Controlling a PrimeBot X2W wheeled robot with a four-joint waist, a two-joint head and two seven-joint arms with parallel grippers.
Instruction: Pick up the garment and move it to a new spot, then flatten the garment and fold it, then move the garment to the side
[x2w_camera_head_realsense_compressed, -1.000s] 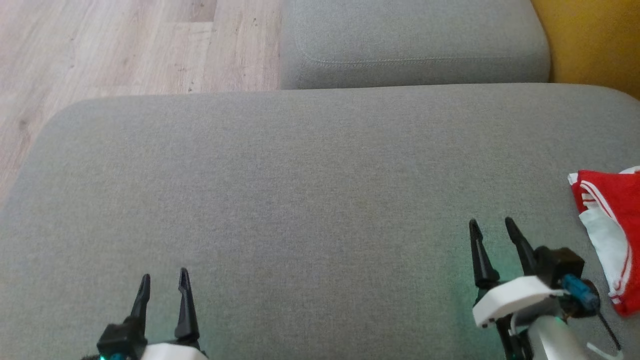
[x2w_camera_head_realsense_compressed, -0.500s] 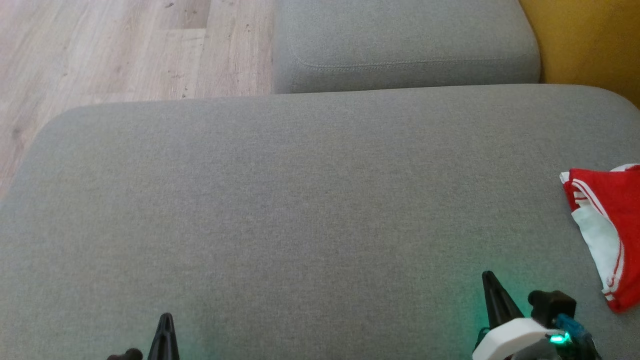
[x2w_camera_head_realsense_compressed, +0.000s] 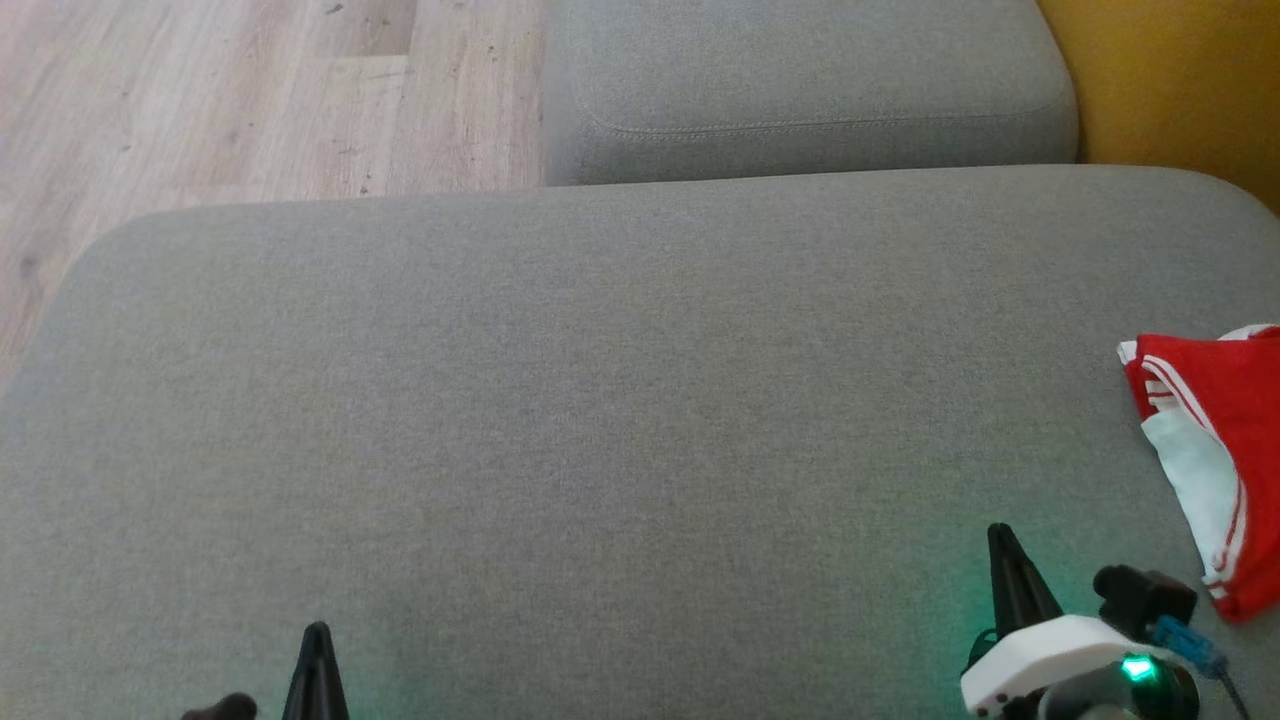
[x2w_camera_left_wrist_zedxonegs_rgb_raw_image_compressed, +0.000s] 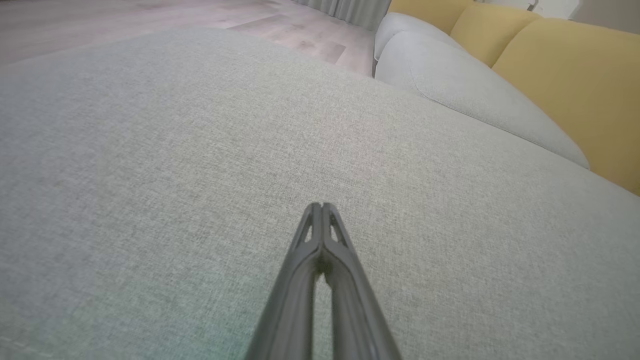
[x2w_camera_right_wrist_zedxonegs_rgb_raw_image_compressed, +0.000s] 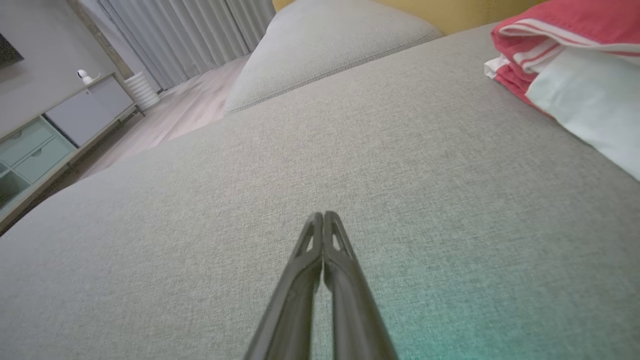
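One garment (x2w_camera_head_realsense_compressed: 1222, 392), one left gripper (x2w_camera_left_wrist_zedxonegs_rgb_raw_image_compressed: 322, 205), one right gripper (x2w_camera_right_wrist_zedxonegs_rgb_raw_image_compressed: 323, 214).

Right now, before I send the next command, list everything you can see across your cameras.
garment: one, red and white, right edge of near cushion
near cushion: one, grey, below both grippers
far cushion: one, grey, beyond the near one
back cushions: at least two, yellow, behind the grey cushions
floor: pale wood, far left
cabinet: one, grey, against the wall
curtains: pale grey, past the floor
left gripper: one, dark, shut
right gripper: one, dark, shut, near the garment
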